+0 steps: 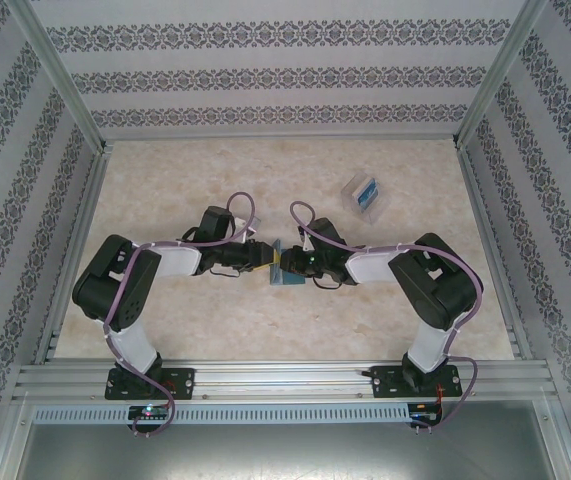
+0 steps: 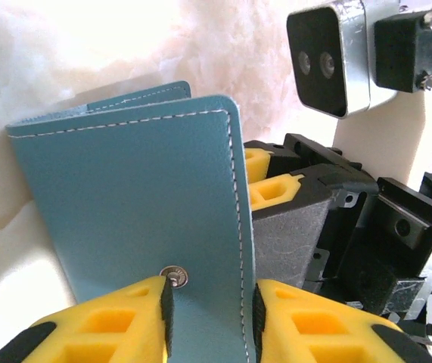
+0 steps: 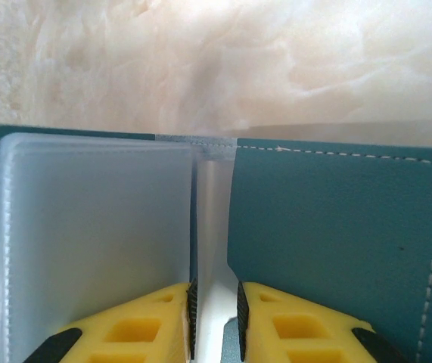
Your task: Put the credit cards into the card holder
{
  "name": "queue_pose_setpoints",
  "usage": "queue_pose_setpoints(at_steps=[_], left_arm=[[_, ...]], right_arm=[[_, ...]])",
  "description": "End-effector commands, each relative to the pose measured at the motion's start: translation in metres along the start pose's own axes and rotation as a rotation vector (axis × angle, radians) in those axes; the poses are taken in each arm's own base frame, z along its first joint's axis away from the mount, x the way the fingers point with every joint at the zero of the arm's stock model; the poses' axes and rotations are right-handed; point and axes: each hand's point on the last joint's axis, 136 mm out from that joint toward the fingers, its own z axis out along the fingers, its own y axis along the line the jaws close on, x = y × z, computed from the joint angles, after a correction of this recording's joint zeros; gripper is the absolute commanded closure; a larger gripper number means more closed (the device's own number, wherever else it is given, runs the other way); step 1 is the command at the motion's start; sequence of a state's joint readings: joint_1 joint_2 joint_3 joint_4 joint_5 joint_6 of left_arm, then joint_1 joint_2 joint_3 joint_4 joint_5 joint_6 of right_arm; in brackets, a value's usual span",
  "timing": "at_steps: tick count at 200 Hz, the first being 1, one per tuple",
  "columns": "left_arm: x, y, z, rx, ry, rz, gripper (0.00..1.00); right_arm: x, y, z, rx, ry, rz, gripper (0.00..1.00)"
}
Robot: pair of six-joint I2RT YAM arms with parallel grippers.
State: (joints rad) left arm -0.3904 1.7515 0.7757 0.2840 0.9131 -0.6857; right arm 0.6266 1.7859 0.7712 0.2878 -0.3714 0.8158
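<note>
framing marbled table (image 1: 195,330), card holder (image 1: 287,268), stand patterned walls (image 1: 265,80).

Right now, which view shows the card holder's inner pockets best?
Right wrist: the card holder stands open toward that camera, with its clear pockets on the left. Left wrist shows its outer cover and snap. Top external shows a small teal patch, pockets too small to tell.

Card holder (image 2: 140,204), seemingly upright, in front of left fingers (image 2: 117,325)
</note>
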Motion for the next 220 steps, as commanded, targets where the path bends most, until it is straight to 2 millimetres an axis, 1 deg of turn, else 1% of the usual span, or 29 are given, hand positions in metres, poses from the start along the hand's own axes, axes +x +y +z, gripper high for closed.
queue_pose_setpoints(at_steps=[1, 23, 44, 70, 86, 101, 128, 147, 182, 193, 220], left_arm=[[-0.005, 0.004, -0.005, -0.016, -0.026, 0.009, 0.67], [-0.008, 0.003, -0.009, -0.014, -0.043, 0.015, 0.67], [-0.008, 0.005, -0.011, -0.01, -0.04, 0.007, 0.72], [-0.01, 0.006, -0.012, 0.011, -0.053, 0.003, 0.73], [-0.01, 0.006, -0.011, 0.03, -0.053, -0.003, 0.78], [-0.011, 0.005, -0.01, 0.042, -0.055, -0.001, 0.85], [-0.011, 0.006, -0.008, 0.054, -0.051, -0.005, 0.85], [-0.012, 0.005, -0.008, 0.063, -0.053, 0.002, 0.79], [-0.011, 0.009, -0.005, 0.063, -0.045, -0.011, 0.79], [-0.01, 0.011, -0.004, 0.06, -0.043, -0.012, 0.81], [-0.01, 0.014, -0.002, 0.064, -0.039, -0.02, 0.95]], right_arm=[[0.026, -0.031, 0.008, 0.112, 0.081, 0.021, 0.75], [0.026, -0.032, 0.008, 0.115, 0.081, 0.022, 0.75], [0.026, -0.034, 0.008, 0.116, 0.081, 0.027, 0.75], [0.026, -0.035, 0.009, 0.12, 0.081, 0.023, 0.75], [0.027, -0.037, 0.01, 0.119, 0.084, 0.029, 0.75], [0.028, -0.037, 0.011, 0.117, 0.087, 0.028, 0.75], [0.029, -0.039, 0.011, 0.12, 0.089, 0.032, 0.75], [0.029, -0.039, 0.011, 0.118, 0.092, 0.028, 0.75], [0.029, -0.039, 0.011, 0.116, 0.093, 0.034, 0.75], [0.029, -0.039, 0.012, 0.115, 0.093, 0.031, 0.75], [0.028, -0.039, 0.012, 0.117, 0.092, 0.03, 0.76]])
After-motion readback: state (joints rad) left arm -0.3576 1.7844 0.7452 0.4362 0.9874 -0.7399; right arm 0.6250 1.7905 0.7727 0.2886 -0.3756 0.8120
